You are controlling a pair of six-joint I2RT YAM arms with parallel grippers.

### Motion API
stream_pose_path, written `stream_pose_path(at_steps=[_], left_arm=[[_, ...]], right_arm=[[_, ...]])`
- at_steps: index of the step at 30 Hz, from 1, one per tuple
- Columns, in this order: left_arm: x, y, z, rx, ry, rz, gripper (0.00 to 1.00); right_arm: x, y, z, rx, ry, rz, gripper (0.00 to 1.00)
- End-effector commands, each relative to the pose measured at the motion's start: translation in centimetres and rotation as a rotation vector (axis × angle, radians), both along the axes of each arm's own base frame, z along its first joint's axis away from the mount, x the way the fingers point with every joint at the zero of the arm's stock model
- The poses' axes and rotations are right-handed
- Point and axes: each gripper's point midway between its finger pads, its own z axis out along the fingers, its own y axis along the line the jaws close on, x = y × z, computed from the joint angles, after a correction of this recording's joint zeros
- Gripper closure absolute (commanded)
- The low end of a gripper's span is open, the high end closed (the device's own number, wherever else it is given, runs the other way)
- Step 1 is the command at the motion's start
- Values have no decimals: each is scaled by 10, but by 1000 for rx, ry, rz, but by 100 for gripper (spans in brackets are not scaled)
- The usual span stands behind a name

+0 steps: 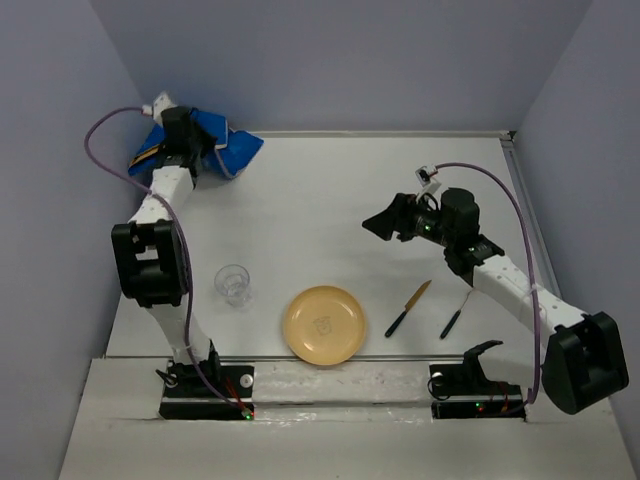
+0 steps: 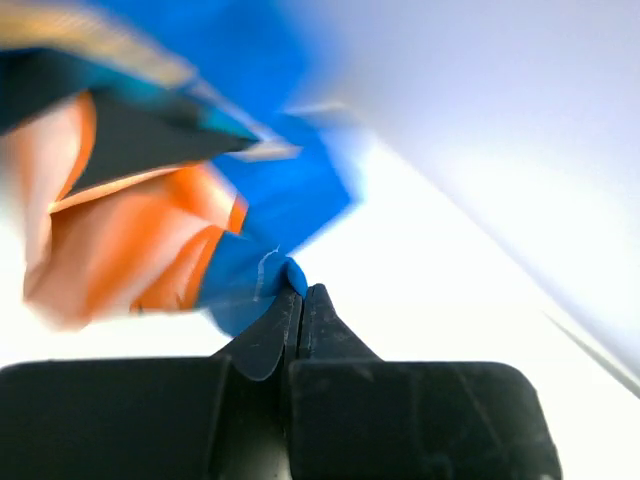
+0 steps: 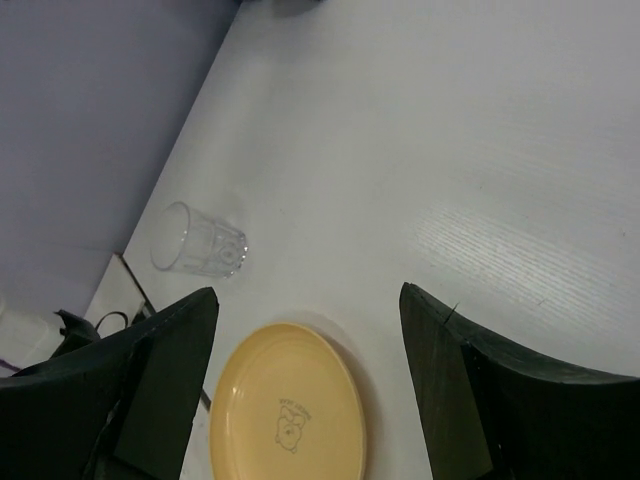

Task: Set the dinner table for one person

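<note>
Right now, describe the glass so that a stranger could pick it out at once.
On the white table, find the round yellow plate near the front edge. Just to its left, apart from it, stands the glass. It is the only clear, see-through item; the knife lies on the plate's other side.

We read no text, brand or number; the round yellow plate [image 3: 262, 372] bears a small brown emblem [image 3: 291, 425], its tiny lettering illegible.

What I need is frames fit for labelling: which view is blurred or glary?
Left wrist: placemat smeared out of focus, table blown out white, only the left gripper sharp. Right wrist: sharp, faint sheen on the table. Top external: even light, crisp.
</note>
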Motion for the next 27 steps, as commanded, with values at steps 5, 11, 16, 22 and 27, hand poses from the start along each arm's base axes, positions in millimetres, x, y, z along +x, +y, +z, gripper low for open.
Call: stream_pose_path(at_steps=[5, 11, 16, 22, 27], left_arm=[[-27, -229, 215, 58, -474, -366, 100], [-43, -327, 119, 13, -320, -479, 100], [-87, -414, 22, -55, -196, -585, 61], [-133, -476, -5, 111, -174, -770, 1], [-132, -413, 27, 175, -212, -644, 1]], right_arm=[[22, -19, 65, -28, -163, -162, 21], [25, -47, 72, -78, -196, -310, 21], [28, -72, 52, -126, -166, -447, 22], [26, -97, 19, -172, -103, -574, 26], [24, -110, 8, -183, -83, -636, 35]])
